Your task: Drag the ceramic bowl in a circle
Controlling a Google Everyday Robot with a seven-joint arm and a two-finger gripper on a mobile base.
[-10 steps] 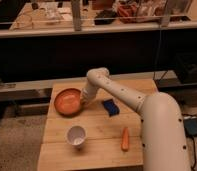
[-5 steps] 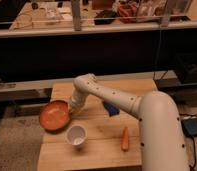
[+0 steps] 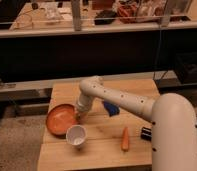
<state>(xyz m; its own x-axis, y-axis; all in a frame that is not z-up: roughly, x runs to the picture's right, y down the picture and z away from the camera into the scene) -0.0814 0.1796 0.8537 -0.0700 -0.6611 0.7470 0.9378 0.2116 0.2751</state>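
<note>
Camera view, one table scene, items as follows.

1. Pale wooden slatted table [image 3: 102, 150]: rectangular, seen from above and in front, and bearing all the loose items listed below.
2. Wide, shallow, round orange-red ceramic bowl with a darker rim [image 3: 59, 121]: upright on the table's left side, its far-left rim at the table's left edge. It lies left of the gripper and just behind the cup.
3. Small white cup [image 3: 76, 135]: upright with its mouth up, at the bowl's near-right edge. Whether cup and bowl touch cannot be told.
4. Orange carrot [image 3: 125, 139]: lying flat with its length running front to back, right of the cup and well apart from the bowl.
5. Blue flat object [image 3: 112, 108]: on the table's middle, partly behind the arm. Its type cannot be told.
6. Small dark object [image 3: 146, 133]: at the table's right side, just beside the robot's body and right of the carrot.
7. White robot arm with dark dots along its casing [image 3: 127, 102]: it rises from the bulky white body at lower right, runs left over the table to a rounded joint, then bends down.
8. Gripper [image 3: 82, 116]: low over the table at the bowl's right rim, meeting it. Its jaws are closed; the rim is pinched between them.
9. Background: dark panel behind the table, with a cluttered counter [image 3: 52, 15] above it.
</note>
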